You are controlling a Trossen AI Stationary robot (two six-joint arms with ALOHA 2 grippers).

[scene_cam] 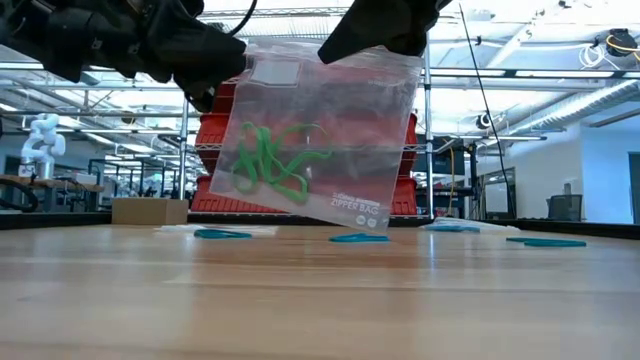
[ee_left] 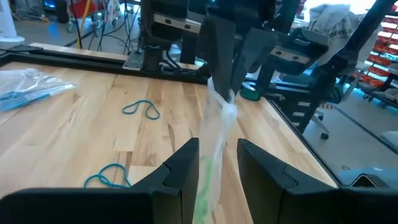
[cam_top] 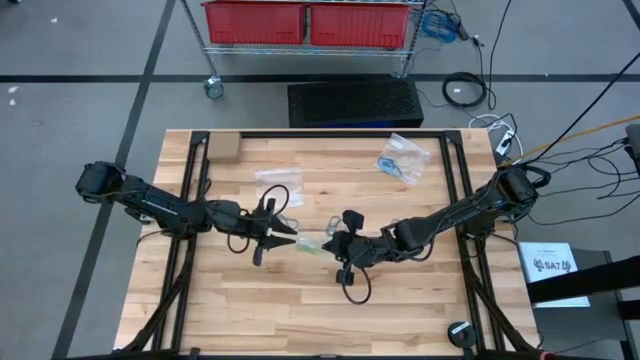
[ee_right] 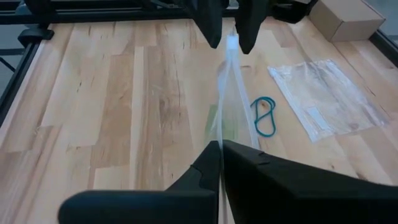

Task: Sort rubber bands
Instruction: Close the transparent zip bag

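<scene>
Rubber bands (scene_cam: 268,160), bright green and thin, lie tangled in a heap inside a clear zipper bag (scene_cam: 330,140) that hangs above the middle of the wooden surface (cam_top: 300,300), its film crinkled and glossy. The left gripper (cam_top: 283,236) has one top corner of the bag between its dark fingers, which stand a little apart around the plastic, and do not pinch it yet. The right gripper (cam_top: 335,245) is clamped tight on the opposite top corner, its fingers pressed together with the film between them. Loose teal-blue bands (ee_left: 140,109) lie flat on the planks, one beside a second clear bag (ee_right: 326,96) that lies flat and empty-looking, and another bag with blue loops (cam_top: 403,160) rests near the far edge. A small cardboard box (cam_top: 222,148) sits at the far left corner. Behind stands a wire rack with red bins (cam_top: 305,20).
</scene>
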